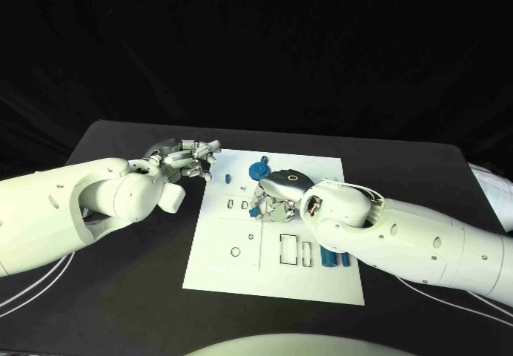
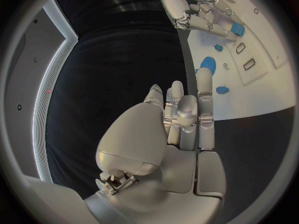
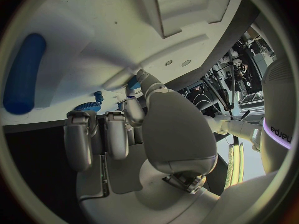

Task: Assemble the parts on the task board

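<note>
1. Several blue parts lie on the white task board [image 1: 241,267], which sits in the middle of the black table [image 1: 128,245] with its long axis running away from the robot, slightly slanted.
2. Two elongated blue pieces [image 1: 327,257] lie side by side at the board's near right edge, their long axes running along the board's length, just beside a rectangular slot [image 1: 287,249].
3. One blue gear-like disc [image 1: 258,170] rests near the far edge of the board; a small blue piece [image 1: 227,177] lies just beside it towards the left edge.
4. In the right wrist view a blue cylinder [image 3: 24,73] lies flat on the board, long axis along the board's surface.
5. The right hand [image 1: 276,199] is over the middle of the board, fingers curled well above it; a small blue part [image 1: 254,213] shows at its fingertips, but whether it is pinched cannot be told.
6. The left hand [image 1: 184,159] hovers at the board's far left corner, over the table edge of the plate; in the left wrist view its fingers [image 2: 187,115] are extended close together and hold nothing.
7. Both white arms reach in from the sides, the right arm [image 1: 416,241] crossing the board's right edge.
</note>
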### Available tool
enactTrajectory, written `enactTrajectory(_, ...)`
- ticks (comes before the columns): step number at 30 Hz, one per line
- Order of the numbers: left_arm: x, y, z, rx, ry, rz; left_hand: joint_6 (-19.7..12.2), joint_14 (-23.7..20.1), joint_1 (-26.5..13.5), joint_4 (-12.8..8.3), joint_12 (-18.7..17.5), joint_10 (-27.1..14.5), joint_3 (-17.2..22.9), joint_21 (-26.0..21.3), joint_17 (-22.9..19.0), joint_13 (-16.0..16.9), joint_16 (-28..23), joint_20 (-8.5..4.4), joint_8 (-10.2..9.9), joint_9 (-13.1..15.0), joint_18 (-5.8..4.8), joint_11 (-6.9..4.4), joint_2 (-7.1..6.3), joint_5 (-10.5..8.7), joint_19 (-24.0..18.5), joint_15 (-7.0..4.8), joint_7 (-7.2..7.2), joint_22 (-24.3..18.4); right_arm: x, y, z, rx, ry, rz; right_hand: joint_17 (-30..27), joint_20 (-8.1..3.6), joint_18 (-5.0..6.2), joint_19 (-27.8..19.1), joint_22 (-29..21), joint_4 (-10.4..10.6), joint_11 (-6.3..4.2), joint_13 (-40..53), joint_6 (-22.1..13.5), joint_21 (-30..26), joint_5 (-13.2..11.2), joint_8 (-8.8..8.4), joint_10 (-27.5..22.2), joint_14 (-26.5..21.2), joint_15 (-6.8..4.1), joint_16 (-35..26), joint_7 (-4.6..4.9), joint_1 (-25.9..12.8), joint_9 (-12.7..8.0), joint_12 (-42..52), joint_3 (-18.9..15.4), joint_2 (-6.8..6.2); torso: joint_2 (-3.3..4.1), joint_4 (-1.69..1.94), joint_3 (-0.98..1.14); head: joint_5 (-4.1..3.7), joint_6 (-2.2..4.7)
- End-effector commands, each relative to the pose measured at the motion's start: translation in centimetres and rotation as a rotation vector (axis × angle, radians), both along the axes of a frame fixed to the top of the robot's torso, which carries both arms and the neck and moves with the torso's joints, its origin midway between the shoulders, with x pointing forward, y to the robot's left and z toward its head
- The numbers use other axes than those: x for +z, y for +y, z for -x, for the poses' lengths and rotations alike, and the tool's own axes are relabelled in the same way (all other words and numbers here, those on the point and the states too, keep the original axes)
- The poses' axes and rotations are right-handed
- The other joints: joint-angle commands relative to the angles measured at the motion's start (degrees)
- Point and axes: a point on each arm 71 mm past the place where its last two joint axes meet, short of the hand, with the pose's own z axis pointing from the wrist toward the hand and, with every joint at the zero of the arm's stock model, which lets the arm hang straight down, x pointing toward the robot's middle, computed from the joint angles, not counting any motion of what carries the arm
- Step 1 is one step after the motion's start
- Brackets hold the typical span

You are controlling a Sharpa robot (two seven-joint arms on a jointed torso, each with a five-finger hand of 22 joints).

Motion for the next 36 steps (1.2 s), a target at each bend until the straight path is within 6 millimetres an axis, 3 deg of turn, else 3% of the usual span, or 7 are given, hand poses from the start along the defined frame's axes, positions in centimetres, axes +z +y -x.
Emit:
enactTrajectory(1, 0.1, -0.3, 0.1, -0.022, -0.004, 0.001, -0.38, -0.44, 0.48, -0.15, -0.35, -0.42, 0.30, -0.21, -0.11, -0.11, -0.27, 0.16, -0.29, -0.11, 1.17, -0.07, 0.10, 0.17, 0.13, 0.08, 0.04, -0.11, -0.6, -0.4, 0.0, -0.032, 0.018, -0.003, 9.13, -0.52, -0.05, 3.13, 10.23, 0.69, -0.25, -0.29, 0.03, 0.08, 2.71, 0.01, 0.05, 4.58, -0.36, 0.11, 0.25, -1.61, -0.02, -0.36, 0.43, 0.37, -0.02, 0.02, 0.01, -0.02, -0.01)
enactTrajectory(4, 0.1, -0.3, 0.1, -0.026, -0.006, 0.001, -0.38, -0.45, 0.57, -0.21, -0.36, -0.43, 0.37, -0.26, -0.15, -0.19, -0.28, 0.16, -0.28, -0.14, 1.17, -0.07, 0.08, 0.18, 0.16, 0.08, 0.04, -0.15, -0.2, -0.5, 0.0, -0.054, 0.002, -0.065, 8.84, -0.36, 0.06, 2.86, 9.76, 2.16, 0.10, -1.30, -0.86, -0.22, 5.73, -0.63, -0.69, 4.50, -0.08, -0.14, 0.71, -3.52, -0.25, -1.70, 0.42, -0.19, -0.01, 0.02, 0.02, -0.04, 0.09)
enactTrajectory(10, 0.1, -0.5, 0.2, -0.046, -0.017, -0.009, -0.39, -0.26, 0.90, -0.48, -0.37, -0.45, 0.49, -0.36, 0.12, -0.40, 0.05, 0.15, -0.25, -0.24, 1.18, -0.09, -0.13, 0.16, 0.27, 0.06, 0.03, -0.23, 0.9, -0.6, 0.3, -0.084, -0.028, -0.209, 8.95, -0.32, 0.05, 2.93, 9.86, 3.19, 0.00, -1.64, -0.42, -0.19, 10.55, -0.64, -0.69, 4.54, -0.15, -0.14, 0.58, -3.86, -0.15, -2.11, 2.09, -0.73, -0.09, 0.06, 0.04, -0.02, 0.44)
enactTrajectory(16, 0.1, -0.7, 0.3, -0.079, -0.031, -0.047, -0.19, 1.39, 1.84, -1.29, -0.31, -0.04, 1.00, 1.78, 2.62, -1.17, 2.85, 0.00, -0.32, -0.80, 0.74, -0.24, -0.67, 0.05, 2.16, -0.10, -0.05, 2.06, 1.8, -1.0, 0.7, -0.093, -0.032, -0.270, 9.02, -0.33, 0.05, 2.94, 9.88, 3.26, -0.01, -1.59, -0.42, -0.18, 10.87, -0.67, -0.63, 4.56, -0.17, -0.10, 0.58, -3.85, -0.14, -2.04, 2.30, -0.81, -0.17, -0.05, -0.08, 0.02, 0.94)
enactTrajectory(24, -0.2, -0.9, 0.6, -0.137, -0.047, -0.157, 2.86, 4.75, 1.61, -2.01, 0.87, 2.84, 0.87, 9.43, 8.35, -2.24, 9.01, -0.73, 0.60, -1.82, -0.73, -1.31, -2.81, -0.10, 7.11, -0.96, -1.22, 10.21, 2.6, -1.8, 1.0, -0.112, -0.033, -0.281, 9.10, -0.34, 0.04, 2.97, 9.91, 3.21, -0.04, -1.57, -0.41, -0.16, 11.01, -0.68, -0.60, 4.58, -0.17, -0.05, 0.56, -3.74, -0.14, -2.02, 2.46, -1.01, -0.06, -0.12, -0.05, 0.33, 1.66)
enactTrajectory(30, -1.4, -1.3, 1.1, -0.196, -0.024, -0.298, 5.75, 7.87, 0.28, -2.28, 3.01, 5.65, -0.02, 18.21, 14.78, -2.06, 15.17, -1.83, 1.54, -2.62, -2.50, -2.50, -5.39, -0.07, 11.83, -2.09, -2.55, 19.73, 3.0, -1.8, 1.3, -0.113, -0.043, -0.275, 9.15, -0.35, 0.03, 2.98, 9.93, 3.16, -0.04, -1.56, -0.38, -0.16, 11.00, -0.68, -0.58, 4.59, -0.18, -0.02, 0.56, -3.66, -0.13, -2.01, 2.55, -1.22, 0.08, 0.02, 0.04, 0.52, 2.19)
enactTrajectory(36, -2.2, -2.2, 1.6, -0.269, -0.006, -0.399, 7.97, 10.33, -1.55, -2.29, 5.56, 7.69, -1.00, 25.12, 21.38, -1.02, 20.63, -2.58, 2.85, -2.74, -3.92, -3.39, -7.37, -0.19, 15.08, -2.86, -3.52, 27.47, 3.3, -1.7, 1.7, -0.113, -0.061, -0.267, 9.16, -0.35, 0.03, 3.00, 9.96, 3.14, -0.03, -1.59, -0.34, -0.14, 10.82, -0.68, -0.58, 4.59, -0.19, -0.02, 0.55, -3.62, -0.12, -2.05, 2.62, -1.40, 0.06, 0.01, -0.04, 0.53, 2.07)
